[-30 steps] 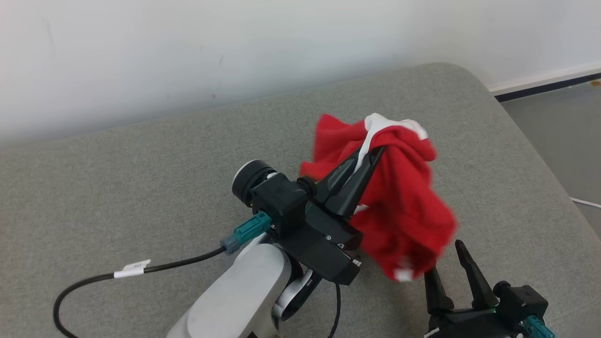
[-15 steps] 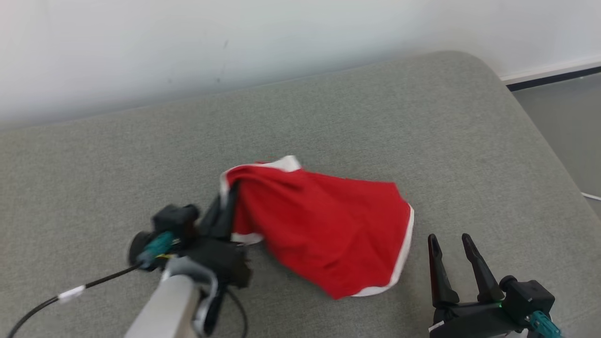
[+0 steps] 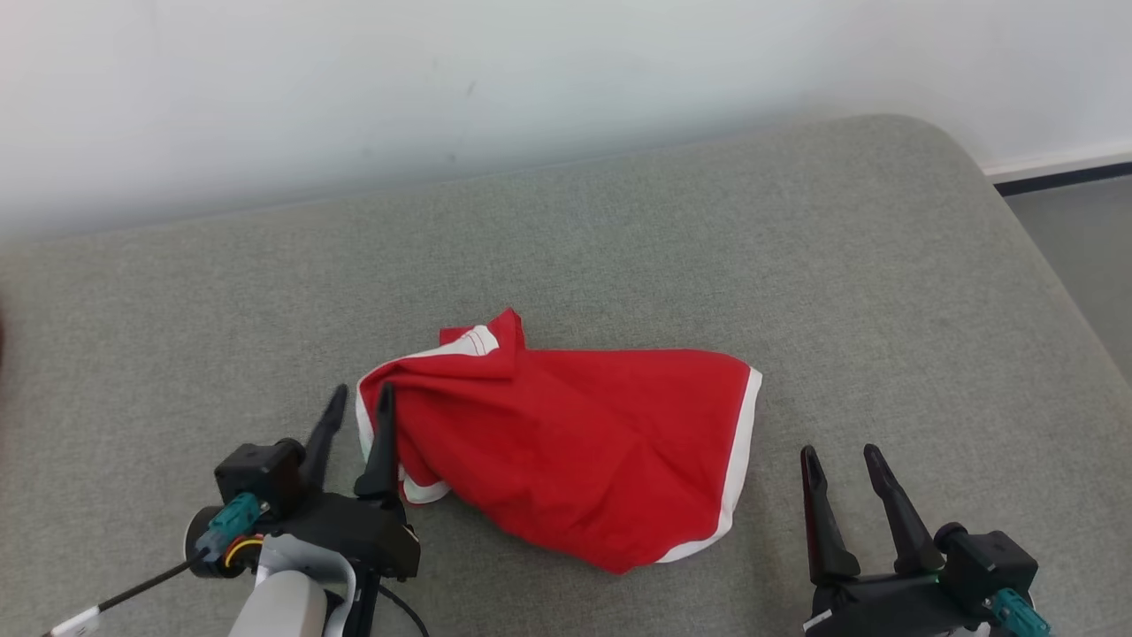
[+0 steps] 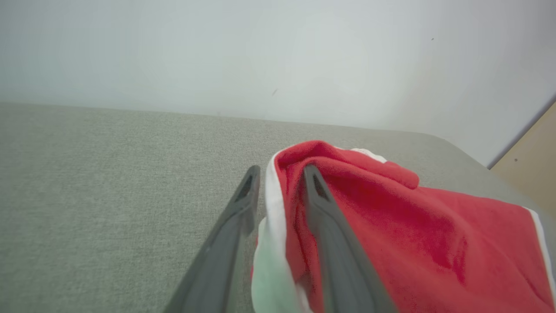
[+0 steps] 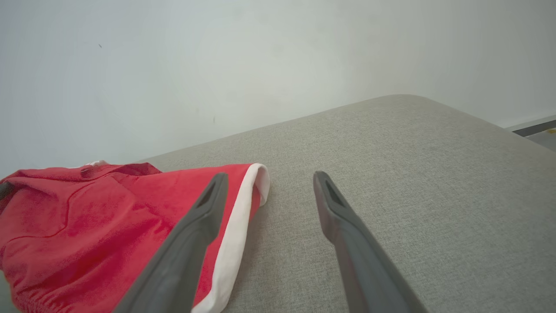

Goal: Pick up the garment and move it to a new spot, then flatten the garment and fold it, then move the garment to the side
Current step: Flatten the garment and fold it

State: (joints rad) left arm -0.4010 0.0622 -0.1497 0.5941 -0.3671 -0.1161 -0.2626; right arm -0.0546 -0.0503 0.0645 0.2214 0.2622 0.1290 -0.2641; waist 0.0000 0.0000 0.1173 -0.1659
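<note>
**Garment set down since one second ago; left fingers now parted**

Garment (image 3: 575, 451), which a second earlier hung bunched from the pressed-together fingers of the left gripper (image 3: 362, 391), now lies on the grey fabric-covered table (image 3: 707, 248). It is spread out more than before but remains creased. The table has a rounded far right corner and meets a pale wall (image 3: 442, 71) along its far edge. A strip of grey floor (image 3: 1079, 230) shows at the right.

The garment is red with white trim and sits near the table's front, between the two grippers. One white-edged hem runs down its right side, and a folded peak rises at its upper left.

In the left wrist view the left gripper (image 4: 281, 169) has its fingers spread. The garment's (image 4: 412, 226) white edge lies between them, and the right-hand finger rests against the red cloth without pinching it.

The right gripper (image 3: 840, 456) stands just beside the garment's right hem with its fingers spread wide and nothing between them. In its own wrist view (image 5: 269, 176) the hem corner of the garment (image 5: 87, 217) lies on the table (image 5: 412, 174) beyond the fingertips.

A black cable (image 3: 133, 588) trails from the left wrist.
</note>
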